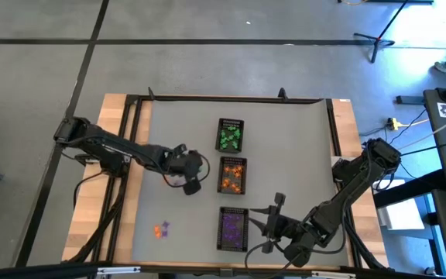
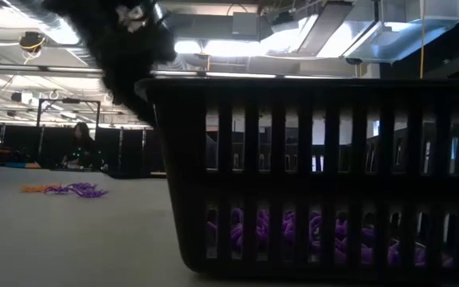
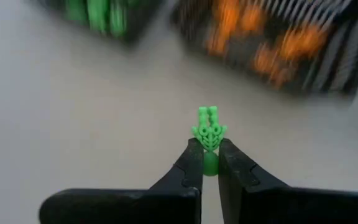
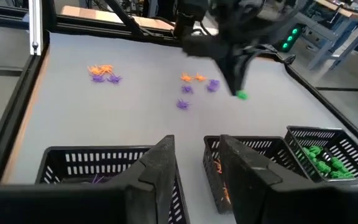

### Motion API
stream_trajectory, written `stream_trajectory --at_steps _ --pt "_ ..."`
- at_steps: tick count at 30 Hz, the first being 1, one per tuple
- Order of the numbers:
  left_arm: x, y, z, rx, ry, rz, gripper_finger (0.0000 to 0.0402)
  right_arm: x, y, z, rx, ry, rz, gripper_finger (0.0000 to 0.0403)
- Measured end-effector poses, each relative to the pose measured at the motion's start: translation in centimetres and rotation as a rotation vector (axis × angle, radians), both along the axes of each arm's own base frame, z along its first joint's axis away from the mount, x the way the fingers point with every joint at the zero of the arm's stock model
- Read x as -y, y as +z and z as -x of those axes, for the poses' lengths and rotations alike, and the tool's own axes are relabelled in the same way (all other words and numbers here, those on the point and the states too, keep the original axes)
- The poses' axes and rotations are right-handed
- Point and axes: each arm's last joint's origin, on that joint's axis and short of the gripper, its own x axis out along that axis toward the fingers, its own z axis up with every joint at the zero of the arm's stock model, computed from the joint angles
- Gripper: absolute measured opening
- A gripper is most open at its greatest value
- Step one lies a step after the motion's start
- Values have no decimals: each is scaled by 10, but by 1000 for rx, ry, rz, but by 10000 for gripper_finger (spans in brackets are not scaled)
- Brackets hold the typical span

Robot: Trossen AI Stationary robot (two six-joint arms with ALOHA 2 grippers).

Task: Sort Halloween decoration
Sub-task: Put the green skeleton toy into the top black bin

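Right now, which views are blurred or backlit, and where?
Left wrist view: the green trinket in the left gripper is sharp, the green tray and orange tray behind smear. Low view: the purple tray is backlit by ceiling lights. Right wrist view: left arm blurred.

Three black mesh trays [image 1: 231, 135]; two dark arms [image 1: 122, 151]; one green trinket [image 3: 209, 132] pinched in jaws.
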Motion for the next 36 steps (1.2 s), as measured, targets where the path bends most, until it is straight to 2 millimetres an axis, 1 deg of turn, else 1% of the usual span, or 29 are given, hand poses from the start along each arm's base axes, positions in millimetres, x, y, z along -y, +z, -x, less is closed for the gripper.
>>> stream_trajectory --at_steps 4,7,10,12,16,18,21,24,27,29,31,34,36 --pt "-12 28 -16 71 -14 -58 7 6 0 -5 2 -23 41 124" --pt "-27 44 -25 133 -12 -84 7 12 0 -10 -4 -43 61 124" --pt "-47 50 -30 176 -23 -86 7 21 0 -18 -27 -53 68 124" --pt "-61 50 -34 206 -27 -77 8 27 -1 -22 -52 -53 78 124" --pt "-92 43 -40 223 -29 -65 8 42 -4 -30 -98 -78 100 124" --pt "-108 35 -44 229 -33 -46 8 49 -5 -33 -119 -95 110 124" --pt "-127 20 -52 238 -59 -25 8 60 -7 -38 -146 -128 129 124" --pt "-144 3 -57 207 -56 -38 9 70 -8 -42 -169 -158 144 124" --pt "-159 -10 -62 158 -44 -54 22 79 -9 -45 -184 -186 151 124" --pt "-165 -15 -65 145 -40 -53 43 84 -9 -48 -190 -202 154 124" --pt "-167 -15 -70 143 -55 -64 71 88 -9 -49 -192 -211 150 124" --pt "-162 -14 -76 131 -100 -80 111 92 -10 -52 -200 -215 141 124" --pt "-159 -12 -78 128 -125 -93 131 92 -10 -52 -200 -216 140 124"
